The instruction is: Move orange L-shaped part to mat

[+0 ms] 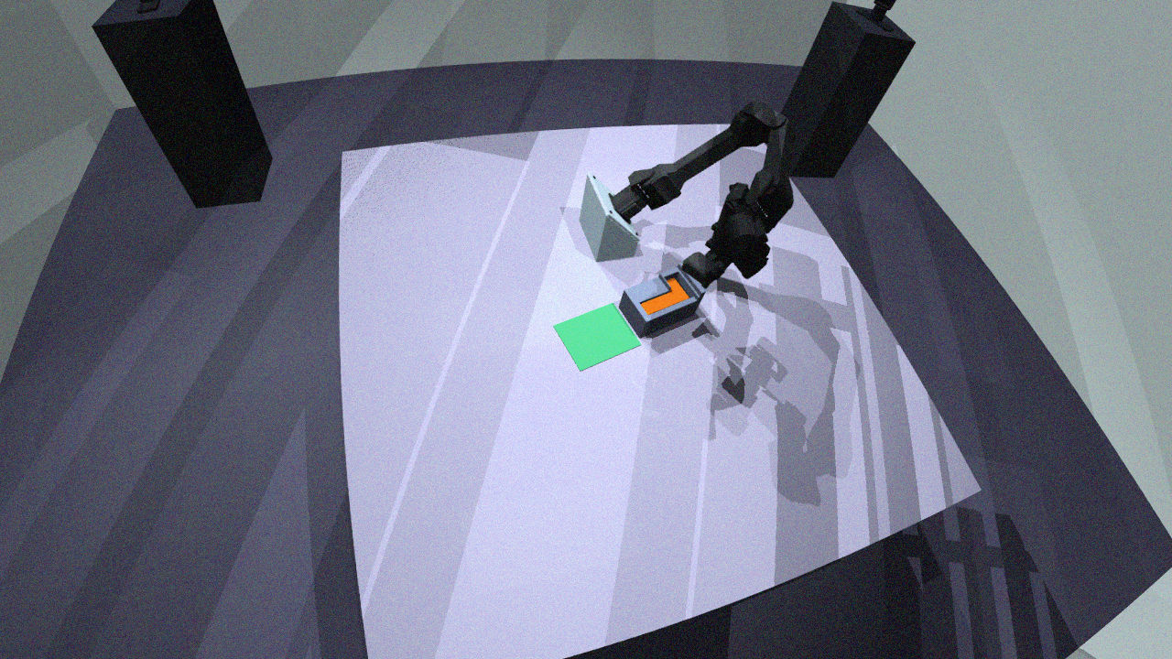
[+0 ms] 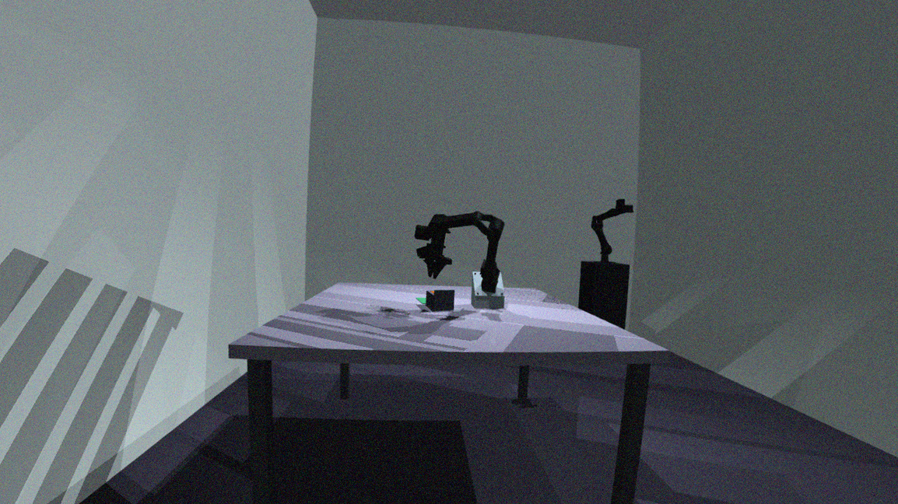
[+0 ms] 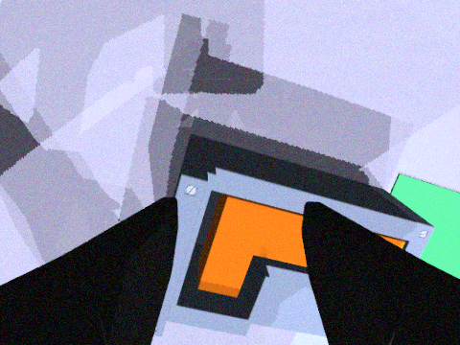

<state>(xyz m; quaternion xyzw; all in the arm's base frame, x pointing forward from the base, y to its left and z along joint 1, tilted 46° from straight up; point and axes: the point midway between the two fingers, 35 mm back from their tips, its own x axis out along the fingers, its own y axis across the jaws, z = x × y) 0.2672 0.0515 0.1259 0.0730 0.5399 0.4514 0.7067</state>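
Observation:
The orange L-shaped part [image 1: 667,299] [image 3: 235,225] lies in the pocket of the grey tray [image 1: 671,319] [image 2: 441,301] [image 3: 268,191]. Its L-shaped end is at the left in the wrist view, with a dark gap around it. Its other end lies toward the green mat [image 1: 596,337] [image 2: 421,300] [image 3: 433,216]. My gripper [image 3: 241,214] [image 2: 439,270] is partly open with nothing between its fingers, above the tray. In the wrist view the left finger overlaps the tray's left rim and the right finger hides the middle of the part.
The pale arm mount [image 1: 600,225] [image 2: 488,302] stands on the table [image 1: 459,409] [image 2: 388,348] beside the tray. Two dark pedestals [image 1: 184,106] [image 1: 851,90] stand beyond the table. Screws sit on the tray's rim. Shadows of the arm cross the table beside the tray.

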